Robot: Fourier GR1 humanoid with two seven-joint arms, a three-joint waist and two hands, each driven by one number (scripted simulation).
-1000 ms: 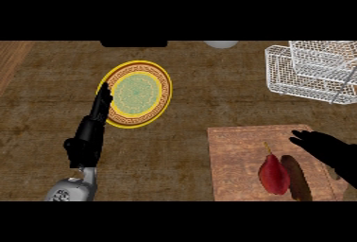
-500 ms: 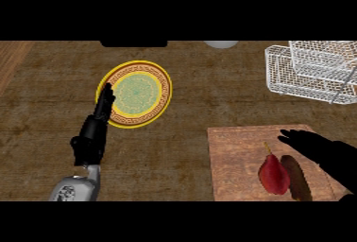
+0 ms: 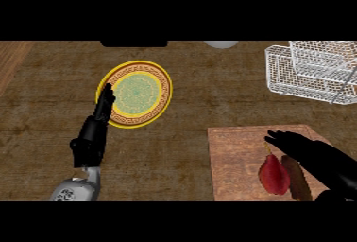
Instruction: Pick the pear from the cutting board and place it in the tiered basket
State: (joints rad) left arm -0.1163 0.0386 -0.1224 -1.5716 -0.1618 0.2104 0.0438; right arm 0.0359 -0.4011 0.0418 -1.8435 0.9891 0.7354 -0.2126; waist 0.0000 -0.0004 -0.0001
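A dark red pear lies on the brown cutting board at the lower right, its thin stem pointing up. My right hand hovers just right of and above the pear with its fingers stretched out toward the left, open and holding nothing. The white wire tiered basket stands at the upper right of the counter. My left hand is at the left with straight fingers pointing up, resting beside a plate.
A yellow patterned plate lies left of centre, its left rim next to my left hand. A pale round object shows at the top edge. The counter is dark brown wood.
My right hand has moved left over the cutting board, closer to the pear. The left hand has hardly shifted.
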